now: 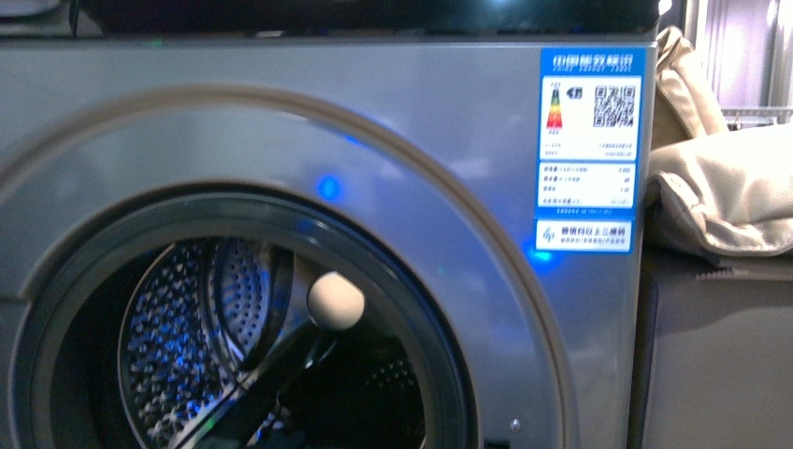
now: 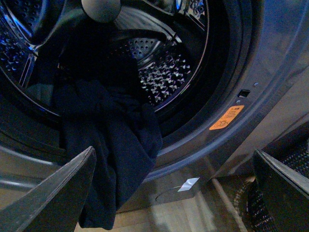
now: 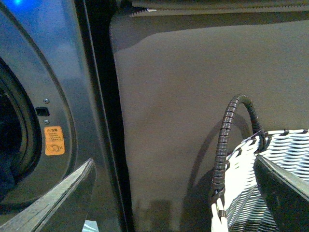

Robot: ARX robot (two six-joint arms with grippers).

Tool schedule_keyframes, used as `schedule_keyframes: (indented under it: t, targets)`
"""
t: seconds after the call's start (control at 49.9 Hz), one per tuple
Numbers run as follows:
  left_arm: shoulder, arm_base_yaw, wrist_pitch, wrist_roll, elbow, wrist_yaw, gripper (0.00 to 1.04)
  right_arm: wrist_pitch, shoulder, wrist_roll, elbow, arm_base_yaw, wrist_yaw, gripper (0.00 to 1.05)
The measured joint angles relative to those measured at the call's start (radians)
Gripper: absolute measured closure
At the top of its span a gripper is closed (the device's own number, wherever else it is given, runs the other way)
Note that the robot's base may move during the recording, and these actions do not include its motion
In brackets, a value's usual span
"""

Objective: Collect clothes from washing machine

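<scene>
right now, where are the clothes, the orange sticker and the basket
clothes (image 2: 116, 145), left wrist view, on the hanging fold.
orange sticker (image 2: 226, 118), left wrist view, its middle.
basket (image 3: 285, 145), right wrist view, on its woven wall.

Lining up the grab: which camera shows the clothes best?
Left wrist view: the clothes hang over the washing machine opening's rim, nearly whole. Right wrist view catches only a dark sliver at the opening; front view shows none clearly.

The clothes (image 2: 116, 145) hang out of the washing machine (image 1: 281, 122) over its opening's lower edge; cushions (image 1: 720, 187) lie to the machine's right
</scene>
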Motion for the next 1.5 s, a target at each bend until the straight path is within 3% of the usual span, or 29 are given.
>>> schedule_keyframes:
  t: [0.22,0.721,0.962,1.503]
  targets:
    - [0.402,0.007,0.131,0.043,0.156,-0.017,0.07,0.0,0.0,0.0,0.0,0.0,0.0,0.08]
    - [0.816,-0.037,0.198,0.095,0.396,-0.061,0.07,0.0,0.0,0.0,0.0,0.0,0.0,0.08]
    - [0.952,-0.038,0.196,0.098,0.512,-0.098,0.07,0.0,0.0,0.0,0.0,0.0,0.0,0.08]
    - [1.233,-0.019,0.038,0.094,0.882,-0.195,0.07,0.0,0.0,0.0,0.0,0.0,0.0,0.08]
